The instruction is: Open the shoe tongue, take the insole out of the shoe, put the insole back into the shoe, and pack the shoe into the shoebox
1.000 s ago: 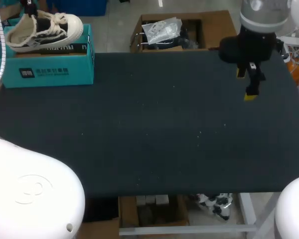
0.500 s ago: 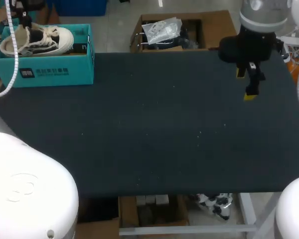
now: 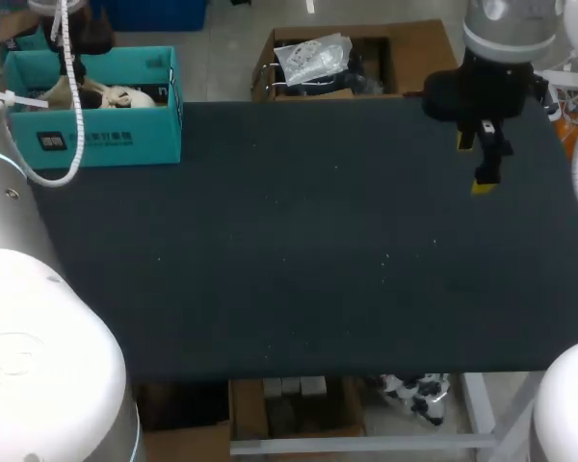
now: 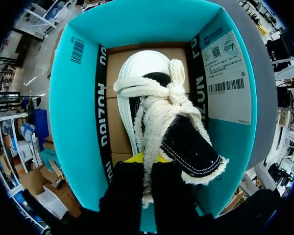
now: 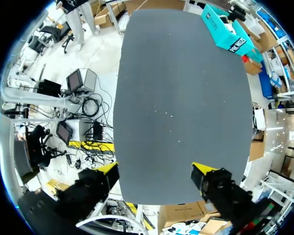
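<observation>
The teal shoebox (image 3: 96,130) stands at the table's far left corner. Inside it lies the cream and black sneaker (image 3: 116,96), mostly hidden in the head view by the box wall and my left arm. In the left wrist view the sneaker (image 4: 149,73) lies lengthwise on the box floor, toe ahead of the gripper, laces knotted, black frayed tongue (image 4: 186,144) raised. My left gripper (image 4: 146,160) is shut on the shoe's heel edge, between the teal shoebox walls (image 4: 78,107). My right gripper (image 3: 475,164) hangs open over the table's far right, holding nothing; the right wrist view shows this gripper (image 5: 156,171) with only bare table under it.
The dark tabletop (image 3: 299,250) stretches between the shoebox and my right gripper. In the right wrist view the shoebox (image 5: 224,29) shows small at the tabletop's (image 5: 181,98) far corner.
My left gripper has lowered the sneaker from above the box's rim down into the shoebox. The right arm has kept still.
</observation>
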{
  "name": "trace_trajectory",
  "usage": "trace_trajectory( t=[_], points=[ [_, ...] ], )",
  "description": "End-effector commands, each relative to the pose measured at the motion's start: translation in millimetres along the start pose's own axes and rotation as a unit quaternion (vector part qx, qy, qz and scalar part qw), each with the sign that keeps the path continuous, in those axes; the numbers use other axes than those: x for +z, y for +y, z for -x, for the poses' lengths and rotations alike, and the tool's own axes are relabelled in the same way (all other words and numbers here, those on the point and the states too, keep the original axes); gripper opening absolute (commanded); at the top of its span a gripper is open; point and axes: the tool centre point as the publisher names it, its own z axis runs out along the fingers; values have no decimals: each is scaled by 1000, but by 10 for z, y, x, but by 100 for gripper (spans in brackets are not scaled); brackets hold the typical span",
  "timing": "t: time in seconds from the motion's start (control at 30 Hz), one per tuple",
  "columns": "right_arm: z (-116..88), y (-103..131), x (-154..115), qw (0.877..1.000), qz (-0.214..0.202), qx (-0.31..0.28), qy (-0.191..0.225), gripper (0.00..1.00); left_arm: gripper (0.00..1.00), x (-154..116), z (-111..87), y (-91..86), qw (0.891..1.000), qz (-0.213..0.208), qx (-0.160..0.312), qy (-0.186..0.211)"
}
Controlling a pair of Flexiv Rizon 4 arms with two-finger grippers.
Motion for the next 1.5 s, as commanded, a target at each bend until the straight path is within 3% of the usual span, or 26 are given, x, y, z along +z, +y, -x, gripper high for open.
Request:
trace_trajectory(
  t=[0.03,0.07,0.13,0.17,0.2,0.37,0.53,0.77,0.93,1.17,1.5],
  points=[
    [0,-4,-6,1000,0,0,1,100,0,181,224,-46,996,4,-14,94],
    [0,-4,-6,1000,0,0,1,100,4,187,242,-44,995,1,-19,97],
    [0,-4,-6,1000,0,0,1,100,47,192,262,-35,994,-5,-28,102],
    [0,-4,-6,1000,0,0,1,100,83,192,272,-32,994,-6,-28,102],
    [0,-4,-6,1000,0,0,1,100,100,189,279,-26,994,-11,-30,101],
    [0,-4,-6,1000,0,0,1,100,100,45,203,27,995,-29,-33,84],
    [0,-4,-6,1000,0,0,1,100,100,-313,17,52,996,-49,-44,52],
    [0,-4,-6,1000,0,0,1,100,100,-958,-236,-26,996,-71,-58,15],
    [0,-4,-6,1000,0,0,1,100,100,-1228,-410,-135,996,-66,-60,5],
    [0,-4,-6,1000,0,0,1,100,100,-1415,-681,-244,996,-46,-74,-12],
    [0,-4,-6,1000,0,0,1,100,100,-1450,-1120,-352,994,-17,-107,-31]
  ],
)
